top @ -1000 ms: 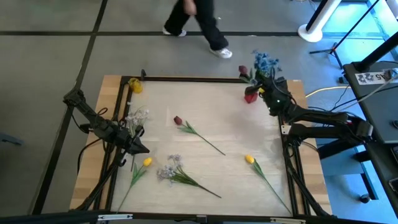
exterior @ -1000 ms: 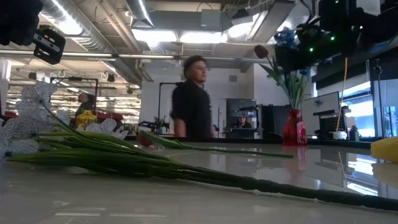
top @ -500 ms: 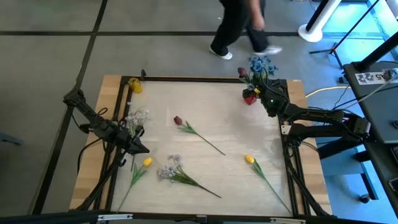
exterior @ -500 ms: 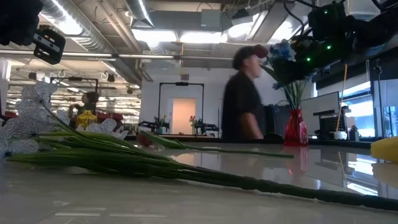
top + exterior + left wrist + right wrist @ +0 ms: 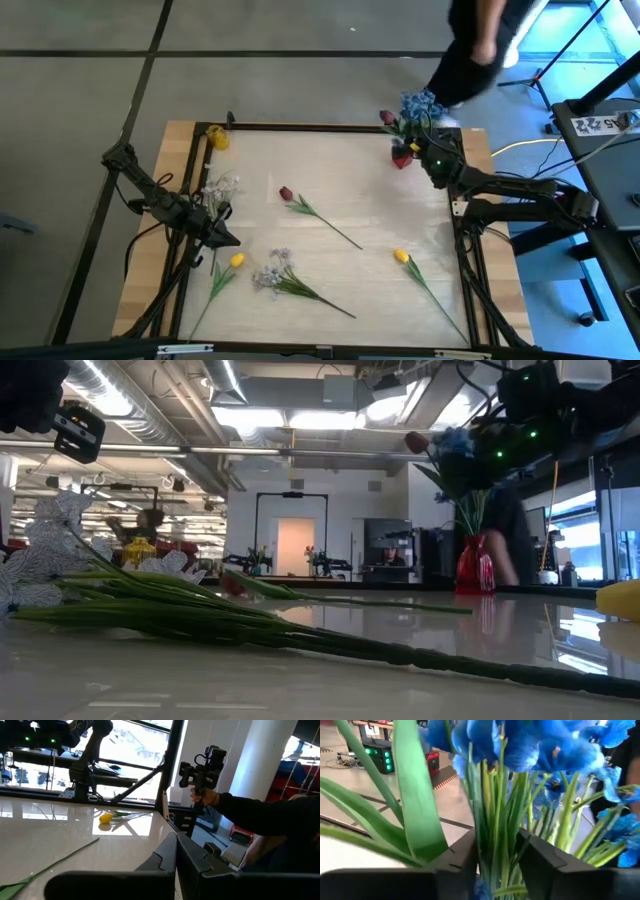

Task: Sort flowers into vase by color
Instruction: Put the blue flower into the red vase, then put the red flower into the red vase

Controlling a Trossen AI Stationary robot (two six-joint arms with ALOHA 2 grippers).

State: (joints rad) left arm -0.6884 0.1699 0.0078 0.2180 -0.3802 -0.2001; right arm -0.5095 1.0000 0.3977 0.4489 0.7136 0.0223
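Over at the far right corner of the table (image 5: pixel 330 215), the right end effector (image 5: pixel 492 860) is opening around the blue flowers' (image 5: pixel 520 745) thin, floppy, featherlight stems just above the red vase (image 5: pixel 402 157), so low on the stems looks like the spot to grab.

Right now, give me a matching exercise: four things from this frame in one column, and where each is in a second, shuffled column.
Things:
1. blue flowers
2. dark red tulip
3. white spray
4. red vase

Places:
A. lying near the table's middle
B. lying beside the waiting left gripper
C. stems between the right gripper's fingers
D. standing at the table's far right corner

Pairs: 1-C, 2-A, 3-B, 4-D
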